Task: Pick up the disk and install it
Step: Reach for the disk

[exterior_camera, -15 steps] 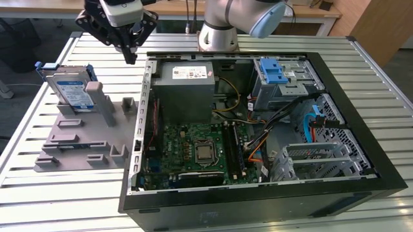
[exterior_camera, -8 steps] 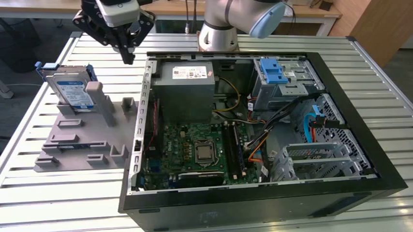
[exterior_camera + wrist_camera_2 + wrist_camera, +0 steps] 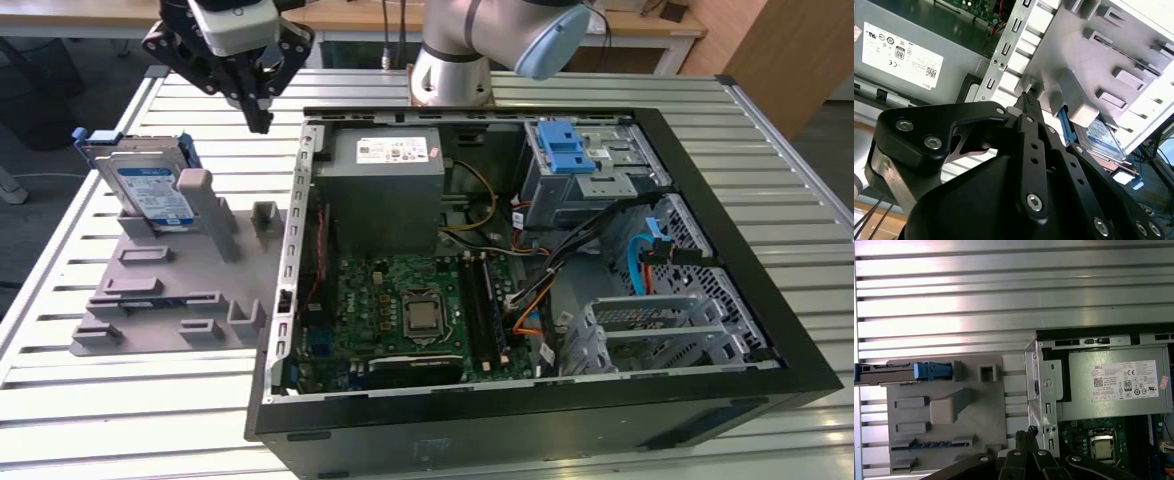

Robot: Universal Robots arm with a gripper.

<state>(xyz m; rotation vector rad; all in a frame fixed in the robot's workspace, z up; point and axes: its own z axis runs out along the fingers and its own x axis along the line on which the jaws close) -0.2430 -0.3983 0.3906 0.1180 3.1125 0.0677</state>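
Observation:
The disk (image 3: 150, 195), silver-grey with a blue-and-white label and blue rails, stands on edge in the grey fixture plate (image 3: 160, 300) at the exterior view's left. It appears edge-on as disk (image 3: 889, 372) in the first wrist view and partly behind a grey block as disk (image 3: 1101, 135) in the second. My gripper (image 3: 260, 122) hangs above the table between the fixture and the computer case's corner, to the exterior view's right of the disk and apart from it. The black fingers (image 3: 1029, 100) meet at the tip with nothing held, the gripper (image 3: 1030, 432) shut.
The open computer case (image 3: 747, 230) lies on the slatted metal table (image 3: 120, 420). Inside are a grey power supply box (image 3: 387, 165) with a white sticker, the motherboard (image 3: 414, 315), a blue latch bracket (image 3: 567, 150), cables and a metal drive cage (image 3: 667, 330).

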